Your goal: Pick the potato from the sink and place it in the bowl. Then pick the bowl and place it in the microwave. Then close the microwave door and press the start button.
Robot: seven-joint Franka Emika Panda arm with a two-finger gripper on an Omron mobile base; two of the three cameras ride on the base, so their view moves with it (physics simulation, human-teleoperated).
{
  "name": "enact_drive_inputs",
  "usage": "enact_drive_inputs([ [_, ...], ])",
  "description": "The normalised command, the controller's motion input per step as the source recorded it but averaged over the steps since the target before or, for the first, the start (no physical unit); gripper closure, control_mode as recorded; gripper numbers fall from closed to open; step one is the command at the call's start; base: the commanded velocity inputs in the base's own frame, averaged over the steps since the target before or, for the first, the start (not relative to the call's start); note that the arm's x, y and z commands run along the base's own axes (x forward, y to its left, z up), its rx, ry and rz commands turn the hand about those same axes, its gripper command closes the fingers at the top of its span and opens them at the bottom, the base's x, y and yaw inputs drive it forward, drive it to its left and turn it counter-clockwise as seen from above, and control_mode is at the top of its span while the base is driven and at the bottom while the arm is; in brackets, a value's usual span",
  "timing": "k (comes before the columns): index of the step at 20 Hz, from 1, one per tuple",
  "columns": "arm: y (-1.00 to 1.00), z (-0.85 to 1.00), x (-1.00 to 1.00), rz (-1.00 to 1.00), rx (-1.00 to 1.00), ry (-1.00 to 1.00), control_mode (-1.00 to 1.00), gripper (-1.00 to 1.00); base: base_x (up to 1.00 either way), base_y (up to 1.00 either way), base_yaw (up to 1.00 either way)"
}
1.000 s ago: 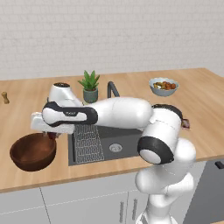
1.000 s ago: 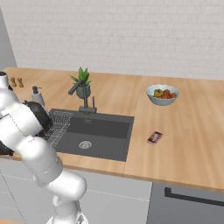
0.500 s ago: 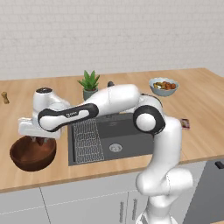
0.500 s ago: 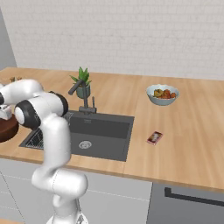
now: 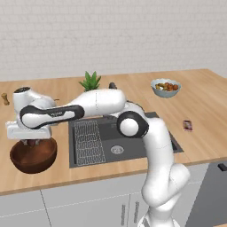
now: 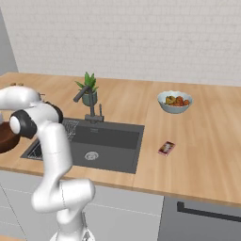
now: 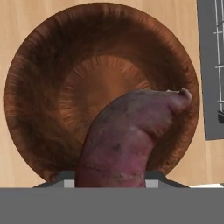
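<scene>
Above one bowl (image 7: 43, 109), one potato (image 7: 127, 135)

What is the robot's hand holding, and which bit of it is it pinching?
The gripper holds the small dark reddish-brown potato by one end, above the wide dark brown wooden bowl.

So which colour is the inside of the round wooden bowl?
Glossy reddish-brown, clearest in the hand view.

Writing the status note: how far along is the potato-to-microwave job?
Done: the potato is out of the sink, held in the gripper. In hand: the gripper hangs over the bowl, potato not yet released. Left: drop it, put the bowl in the microwave, close the door, press start.
</scene>
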Motion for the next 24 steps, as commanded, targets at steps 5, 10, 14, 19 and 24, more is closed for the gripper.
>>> enact_drive_inputs([
  [5,-0.26,-0.31,0.00,0.00,0.00,0.02,-1.00,1.00,0.00,0.00,0.00],
  [10,-0.47,-0.34,0.00,0.00,0.07,0.00,-1.00,1.00,0.00,0.00,0.00],
  [14,-0.07,-0.35,0.00,-0.01,0.09,0.00,-1.00,1.00,0.00,0.00,0.00],
  [19,0.08,-0.30,0.00,-0.04,0.04,-0.01,-1.00,1.00,0.00,0.00,0.00],
  [24,0.28,-0.29,0.00,-0.04,0.00,0.00,-1.00,1.00,0.00,0.00,0.00],
])
